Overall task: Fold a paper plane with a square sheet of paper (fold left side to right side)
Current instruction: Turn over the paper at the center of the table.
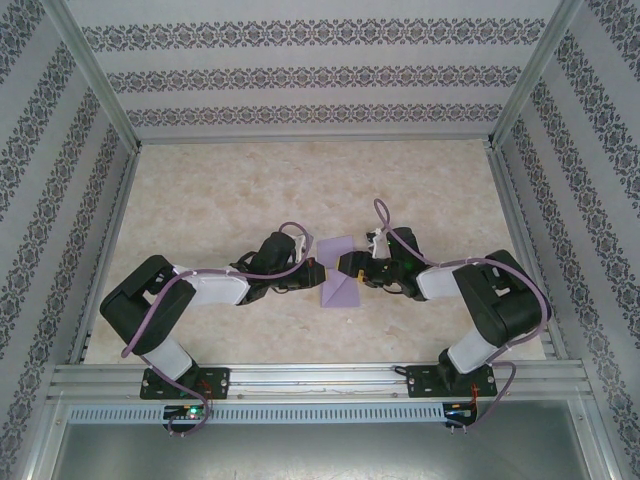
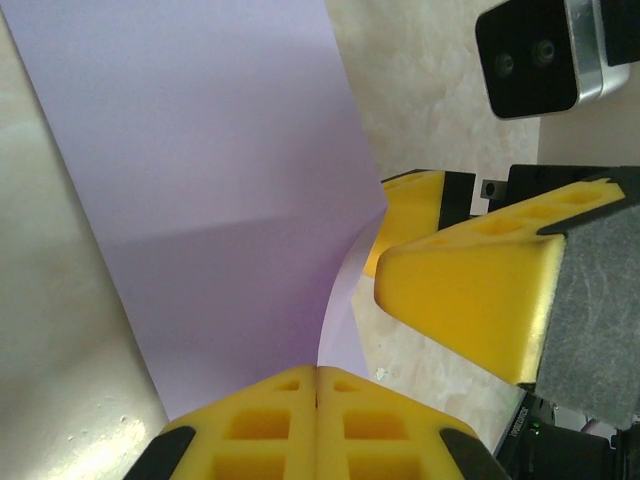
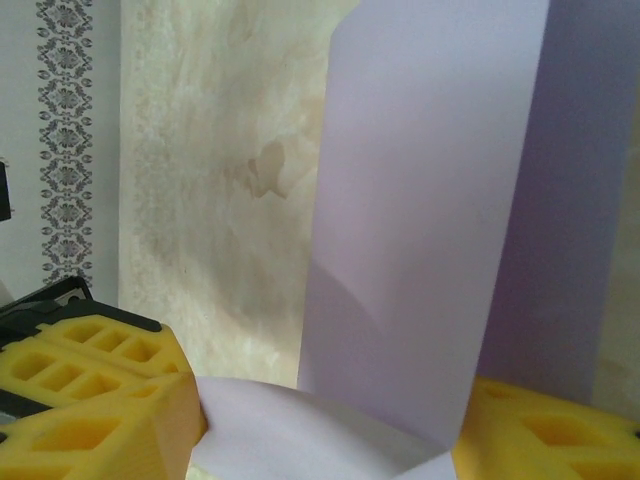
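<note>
**Desk:** What is the left gripper doing?

**Photographer:** Its two yellow fingers are pressing flat against each other. They are pinching the near edge of the lavender sheet of paper, which is rising out of the seam between them and bending over along a soft crease.

**Desk:** And the right gripper?

**Photographer:** Its jaws are standing apart, with the sheet passing between them. A curled lower flap is brushing the inner face of one finger. An upright panel is standing close to the other, and whether the two are touching I cannot tell.

**Desk:** Where is the paper sitting?

**Photographer:** Seen from overhead, it is resting at the middle of the marbled table, between the two grippers. They are meeting nose to nose from left and right.

**Desk:** What is each view adding?

**Photographer:** The overhead view is giving the layout, with both arms bending in toward the centre, though the fingers there are too small to judge. The left wrist view is showing the pinch. It is also catching the right gripper's yellow fingers just beside the sheet's curling edge, with that arm's wrist camera above them. The right wrist view is showing the gap between its own fingers, and the patterned wall beyond the table.
</note>
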Controlling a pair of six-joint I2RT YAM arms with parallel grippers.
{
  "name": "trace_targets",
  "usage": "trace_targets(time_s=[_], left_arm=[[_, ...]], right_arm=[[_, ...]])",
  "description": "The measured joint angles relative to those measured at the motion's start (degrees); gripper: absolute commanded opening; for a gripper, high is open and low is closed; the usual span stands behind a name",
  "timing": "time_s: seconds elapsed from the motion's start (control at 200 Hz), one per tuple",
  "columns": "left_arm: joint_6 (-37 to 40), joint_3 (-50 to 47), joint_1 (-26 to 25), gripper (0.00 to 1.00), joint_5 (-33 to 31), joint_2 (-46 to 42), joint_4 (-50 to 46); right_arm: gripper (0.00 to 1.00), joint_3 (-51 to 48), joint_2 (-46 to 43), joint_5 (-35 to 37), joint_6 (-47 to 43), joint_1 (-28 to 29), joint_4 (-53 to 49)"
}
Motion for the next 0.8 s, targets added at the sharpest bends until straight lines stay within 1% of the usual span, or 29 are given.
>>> trace_targets(time_s=[0.335,0.445,0.625,0.799], left_arm=[[-0.5,-0.5,0.0,0.17,-2.1,1.5,0.1],[-0.5,-0.6,0.0,0.21,-3.0,2.2,0.1],[-0.5,-1.3,0.0,0.24,-4.4,2.2,0.0],[-0.5,-1.3,0.0,0.24,-4.7,2.2,-0.1]], right_arm=[[0.53,0.5,3.3,0.1,0.9,2.2,4.8],[0.52,0.5,3.8,0.1,1.0,2.3,5.5],[0.46,0.5,4.4,0.3,1.0,2.6,6.0],[0.36,0.6,5.1,0.9,1.0,3.1,6.1]])
